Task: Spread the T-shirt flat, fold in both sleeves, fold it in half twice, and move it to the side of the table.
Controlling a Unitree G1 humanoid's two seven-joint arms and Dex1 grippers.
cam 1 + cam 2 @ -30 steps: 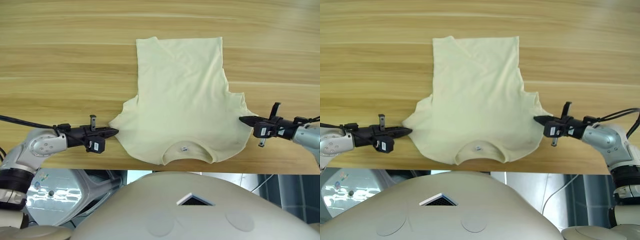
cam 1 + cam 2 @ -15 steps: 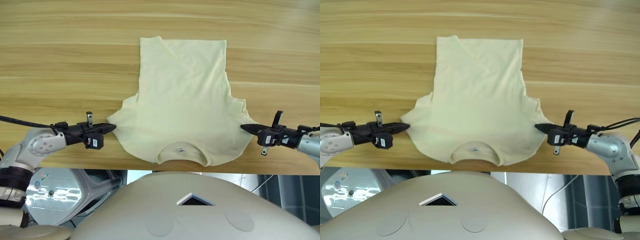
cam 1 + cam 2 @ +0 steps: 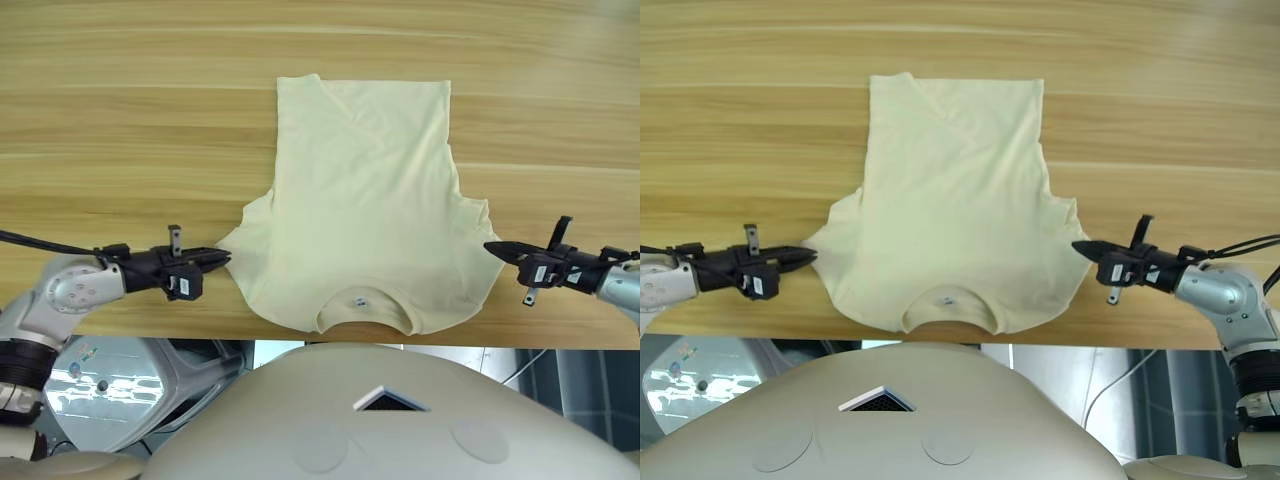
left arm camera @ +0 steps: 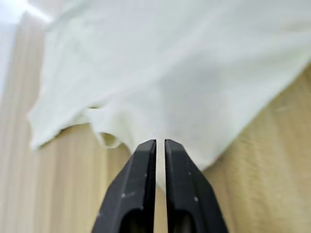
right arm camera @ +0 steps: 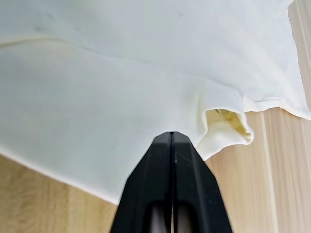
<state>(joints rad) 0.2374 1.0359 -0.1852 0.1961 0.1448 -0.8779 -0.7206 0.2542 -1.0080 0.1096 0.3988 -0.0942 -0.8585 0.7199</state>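
Pale yellow and thin-looking, the T-shirt (image 3: 365, 200) lies mid-table (image 3: 120, 120), collar (image 3: 365, 312) at the near edge and hem at the far end. The body is fairly flat and both sleeves are rumpled. The left gripper (image 3: 222, 258) and right gripper (image 3: 490, 246) sit at the sleeve tips, fingers pressed together; I cannot tell whether any cloth is nipped. The cloth should be light, limp and quick to drag or crease, so the hemmed sleeve edges are the best hold.
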